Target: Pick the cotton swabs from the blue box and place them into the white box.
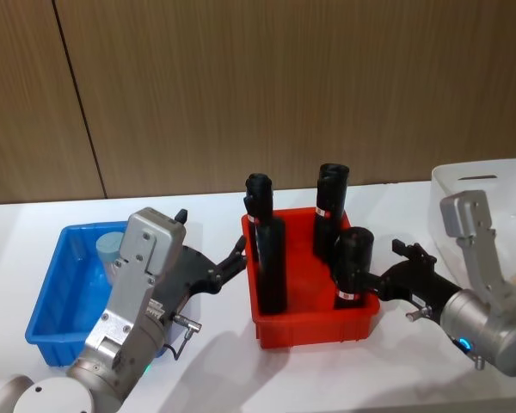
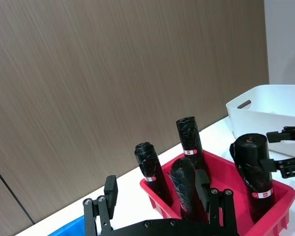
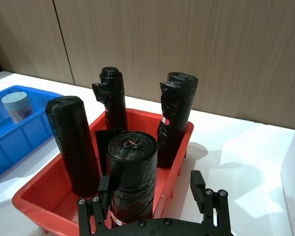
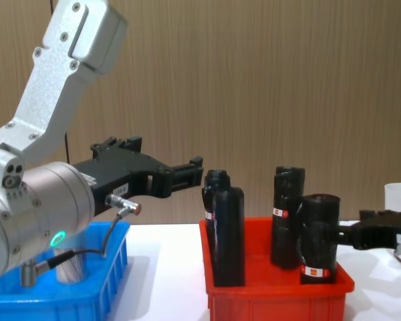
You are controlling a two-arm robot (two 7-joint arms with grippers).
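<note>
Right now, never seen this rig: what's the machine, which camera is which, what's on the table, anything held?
It is a two-armed robot seen by four cameras: head looks down, chest looks across the table, and one sits on each wrist. On the white table stand a blue box holding a cotton swabs tub, a red bin of black wrapped rolls, and a white box. The left gripper hovers open between the blue box and the red bin, holding nothing. The right gripper is at the red bin's right side, fingers open around the nearest roll.
</note>
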